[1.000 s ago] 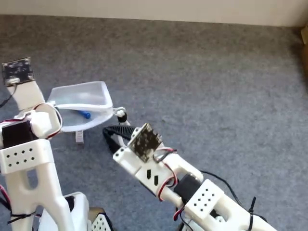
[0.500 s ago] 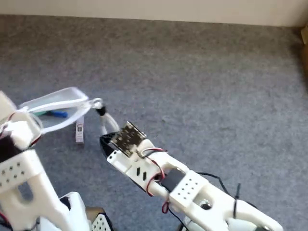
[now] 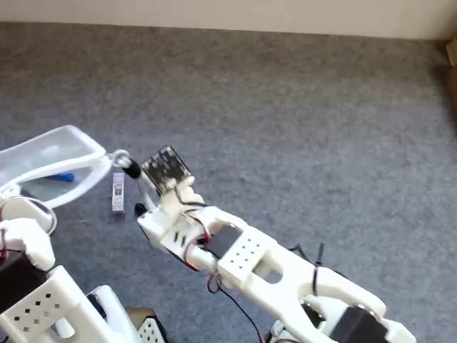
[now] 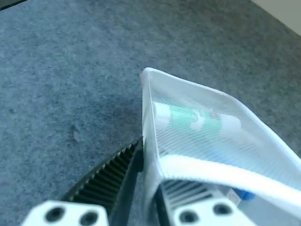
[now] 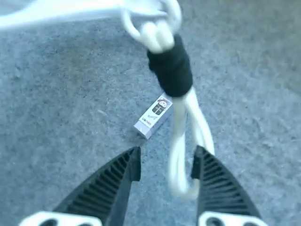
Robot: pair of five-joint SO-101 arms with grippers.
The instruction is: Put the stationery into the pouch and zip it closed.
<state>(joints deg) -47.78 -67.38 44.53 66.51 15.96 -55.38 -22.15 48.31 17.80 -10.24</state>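
Your left end effector (image 4: 150,167) is clamped on the edge of the pouch (image 4: 211,136). The pouch is at the left side of the table (image 3: 300,107), with a green pen (image 4: 193,120) and a blue item (image 3: 63,177) inside. Your right end effector (image 5: 167,155) has its jaws apart; the zip cord (image 5: 181,132) hangs between them, not pinched. A small box (image 5: 153,117) lies on the table near the cord.

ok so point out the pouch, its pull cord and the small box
pouch (image 3: 50,148), high view, upper clear wall
pull cord (image 5: 171,68), right wrist view, black wrap
small box (image 3: 118,194), high view, top face
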